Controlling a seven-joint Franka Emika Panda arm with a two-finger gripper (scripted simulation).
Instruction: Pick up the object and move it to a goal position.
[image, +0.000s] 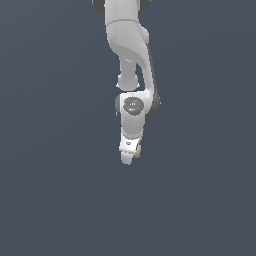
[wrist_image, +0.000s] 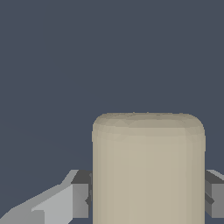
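Clamped on the beige cylinder (wrist_image: 148, 168), my jaws are closed down to its width, with a pad pressed against each of its flanks. Going across the wrist view from its left edge: first comes the pale grey sloping body of one of my fingers (wrist_image: 52, 203), then the darker pad at its inner face, flush against the cylinder's side. Next is the cylinder itself, matte and cork-coloured, with a softly rounded end edge, filling the gap between my pads completely. Past it, at the far edge of the picture, a sliver of my other finger shows, touching the opposite side of the cylinder. Behind everything is only flat slate-blue ground, with no shadow or mark on it that I can make out.

In the exterior view, my white arm (image: 129, 45) comes down from the top edge of the picture, bends through the wrist joint with its dark round cap, and ends in my gripper (image: 131, 154) pointing downward near the middle of the frame. The cylinder appears there only as a small tan patch (image: 138, 151) peeking out on the exterior view's right of my fingertips, mostly hidden by my white fingers. I cannot tell from either picture whether the cylinder is touching the surface below or is raised clear of it.
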